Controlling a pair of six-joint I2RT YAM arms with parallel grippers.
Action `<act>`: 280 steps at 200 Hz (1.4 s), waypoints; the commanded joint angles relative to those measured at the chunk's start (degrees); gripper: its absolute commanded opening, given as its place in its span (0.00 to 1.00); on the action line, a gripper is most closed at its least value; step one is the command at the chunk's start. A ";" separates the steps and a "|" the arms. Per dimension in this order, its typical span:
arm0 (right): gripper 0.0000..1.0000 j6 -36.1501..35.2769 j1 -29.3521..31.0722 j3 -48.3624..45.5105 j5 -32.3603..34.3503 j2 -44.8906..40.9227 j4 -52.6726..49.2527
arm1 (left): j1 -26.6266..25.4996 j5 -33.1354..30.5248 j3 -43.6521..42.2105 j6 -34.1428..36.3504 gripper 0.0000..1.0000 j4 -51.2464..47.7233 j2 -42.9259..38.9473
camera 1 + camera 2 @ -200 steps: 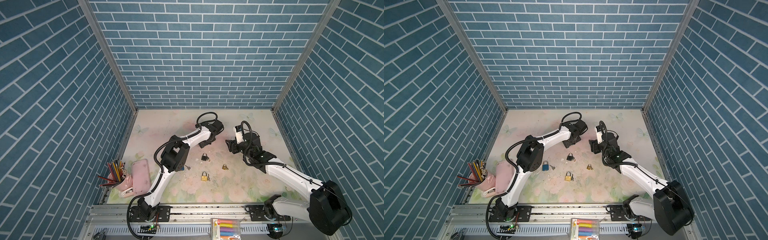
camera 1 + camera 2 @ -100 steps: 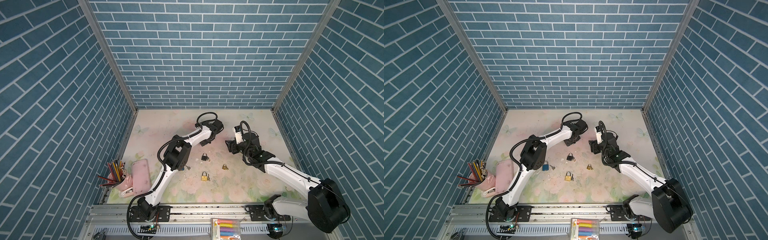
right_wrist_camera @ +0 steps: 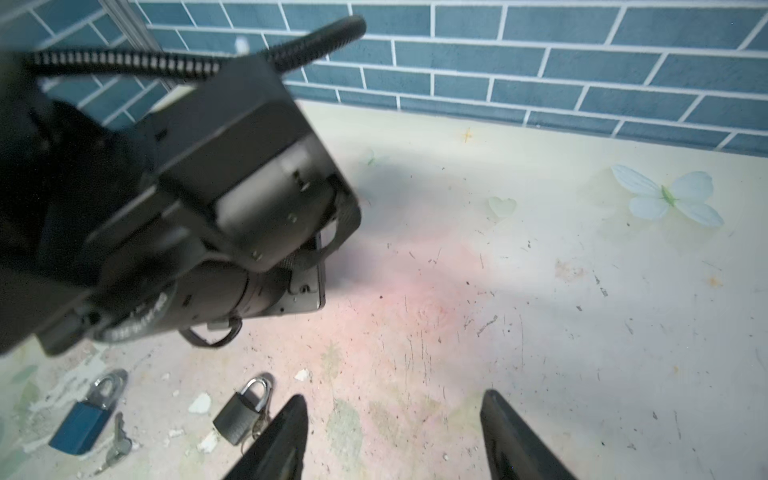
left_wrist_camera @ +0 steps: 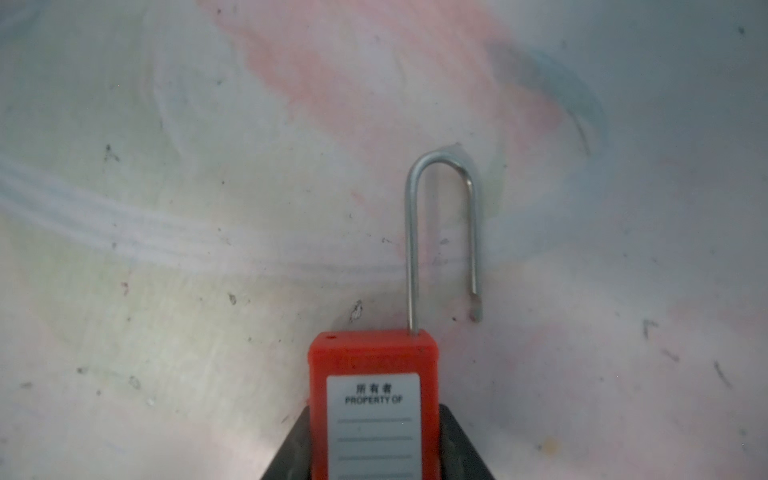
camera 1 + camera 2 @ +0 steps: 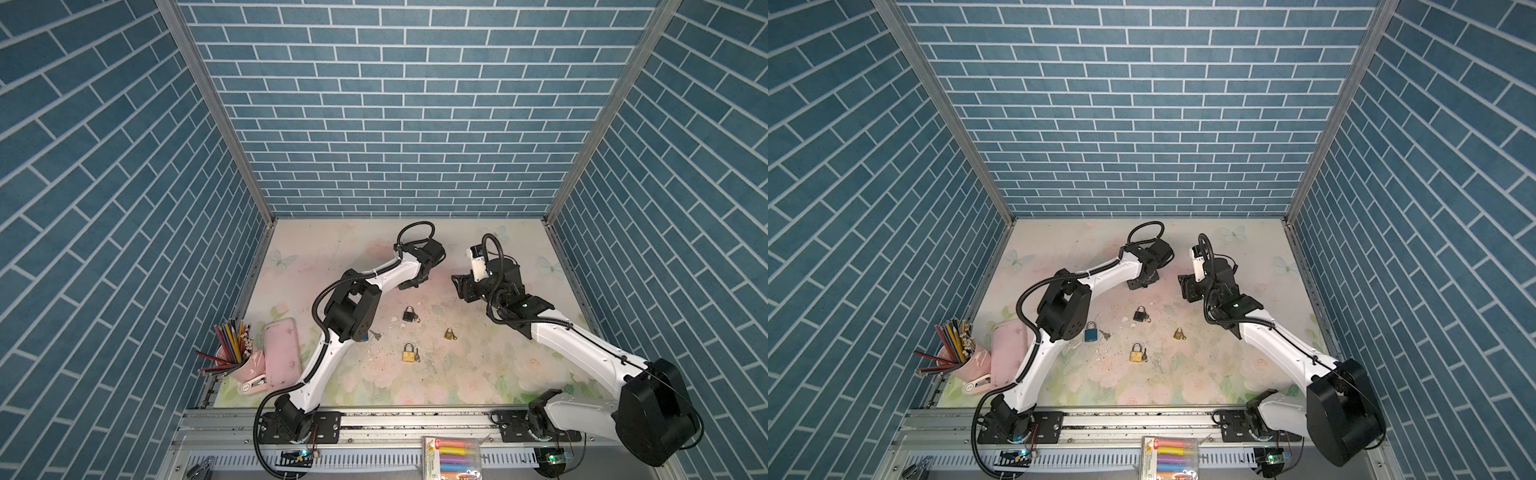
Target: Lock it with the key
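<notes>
Left gripper (image 5: 412, 283) far-middle, clamped on red padlock (image 4: 374, 357) body — shackle (image 4: 442, 224) standing open, long axis running straight out from the jaws toward the mat (image 4: 166, 208). Right gripper (image 3: 394, 397) empty, jaws apart, just to its right — red padlock's key not in sight

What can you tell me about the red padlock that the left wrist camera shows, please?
The red padlock has a blocky body that looks like plastic, with a white label printed PROPERTY OF above blank lines. Its long, thin silvery shackle is open: one leg enters the body, the free end hangs clear beside it, away from the small hole in the other top corner. The left gripper holds it, dark fingers against both sides. Behind it is the floral table; whether they touch I cannot tell.
</notes>
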 commanded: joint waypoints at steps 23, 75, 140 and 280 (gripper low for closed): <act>0.65 7.81 -3.59 6.58 -6.40 -7.56 -7.54 | 0.09 9.30 -25.82 39.76 0.00 36.02 -28.50; 0.63 11.69 -7.40 16.30 -21.54 -12.83 -23.81 | 0.55 30.93 -42.28 80.23 0.00 39.50 -49.81; 0.61 25.31 -7.53 14.75 -44.46 -14.80 -32.88 | -0.80 35.26 -58.44 102.41 0.00 42.53 -65.71; 0.49 42.20 -6.20 4.79 -53.95 -8.71 -13.45 | -6.09 27.12 -59.48 104.61 0.00 43.92 -65.50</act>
